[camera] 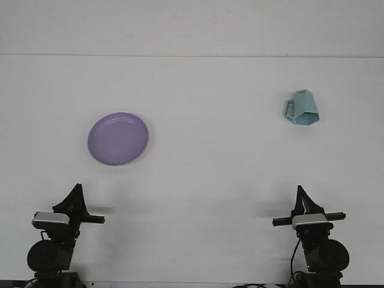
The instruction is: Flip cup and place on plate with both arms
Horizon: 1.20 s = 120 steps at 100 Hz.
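Cup (302, 108) on its side, handle facing left; pincers on both arms closed.

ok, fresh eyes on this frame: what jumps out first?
Two spots of colour on a plain white table: a purple plate left of centre, empty, and a pale blue cup far right, on its side with its handle to the left. Both sit apart from the arms; the left gripper and right gripper wait near the bottom edge, holding nothing.
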Tool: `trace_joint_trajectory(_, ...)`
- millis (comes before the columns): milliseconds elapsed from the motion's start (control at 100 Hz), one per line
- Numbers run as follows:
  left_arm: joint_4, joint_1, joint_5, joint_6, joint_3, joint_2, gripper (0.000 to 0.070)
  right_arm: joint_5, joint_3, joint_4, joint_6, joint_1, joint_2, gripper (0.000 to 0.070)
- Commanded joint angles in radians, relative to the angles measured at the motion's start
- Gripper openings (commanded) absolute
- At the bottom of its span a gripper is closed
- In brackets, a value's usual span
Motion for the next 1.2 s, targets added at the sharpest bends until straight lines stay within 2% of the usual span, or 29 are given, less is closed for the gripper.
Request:
trace_joint_trajectory(0, 0.01, 0.003, 0.002, -0.002, -0.019, -0.002, 0.0015, 0.0, -0.003, 0.014, 0.003, 0.001, 0.0, 0.0)
trace_joint_trajectory(640, 0.01, 0.003, 0.002, -0.004, -0.019, -0.002, 0.0015, -0.002, -0.003, 0.017, 0.007, 0.001, 0.0, 0.0)
trace_joint_trajectory(710, 0.008, 0.003, 0.002, -0.05, -0.019, -0.002, 0.0015, -0.002, -0.003, 0.033, 0.009, 0.001, 0.0, 0.0)
trace_joint_trajectory(770, 0.008, 0.003, 0.002, -0.115, -0.019, -0.002, 0.0013, -0.002, -0.003, 0.057, 0.045, 0.001, 0.0, 0.0)
trace_joint_trajectory(840, 0.011, 0.003, 0.002, -0.146, -0.019, -0.002, 0.0014, -0.001, -0.003, 0.097, 0.086, 0.001, 0.0, 0.0)
trace_joint_trajectory(920, 0.007, 0.003, 0.002, -0.15, -0.019, -0.002, 0.0014, 0.0, -0.003, 0.14, 0.148, 0.001, 0.0, 0.0)
trace_joint_trajectory(1120, 0.009, 0.003, 0.002, -0.15, -0.019, -0.002, 0.0013, 0.023, -0.003, 0.234, 0.167, 0.001, 0.0, 0.0)
trace_joint_trajectory(1190, 0.008, 0.003, 0.002, -0.15, -0.019, -0.002, 0.0013, 0.027, -0.003, 0.238, 0.222, 0.001, 0.0, 0.0)
